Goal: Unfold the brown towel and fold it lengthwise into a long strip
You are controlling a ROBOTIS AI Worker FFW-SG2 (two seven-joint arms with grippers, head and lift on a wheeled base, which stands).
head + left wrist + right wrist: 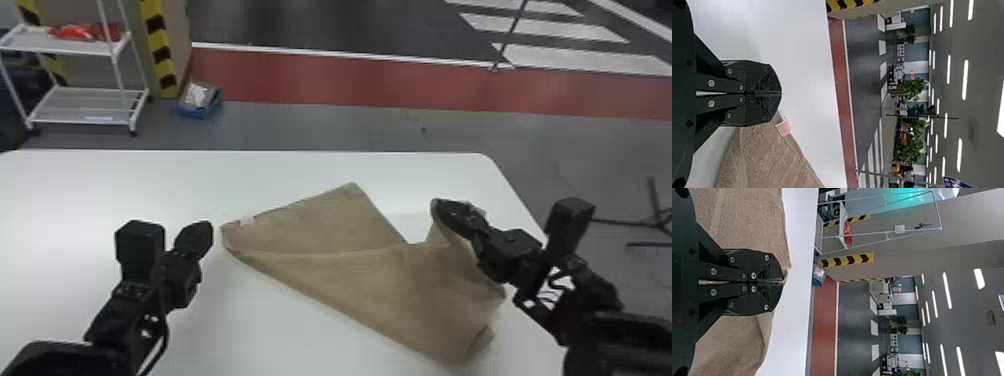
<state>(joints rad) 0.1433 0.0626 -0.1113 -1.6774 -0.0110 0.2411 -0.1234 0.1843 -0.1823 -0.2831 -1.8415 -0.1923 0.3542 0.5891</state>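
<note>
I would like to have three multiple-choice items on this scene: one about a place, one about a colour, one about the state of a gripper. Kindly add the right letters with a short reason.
1. Where does most of the brown towel rest?
A) on the floor
B) on the white table
C) on a shelf

2. Which colour is the small tag at the towel's edge?
A) pink
B) green
C) black

3. What is the state of the right gripper?
A) open and empty
B) shut on a bottle
C) shut on the towel

1 B: the head view shows cloth spread over the tabletop.
2 A: the left wrist view shows it pink.
3 C: cloth sticks out between its closed fingertips.
</note>
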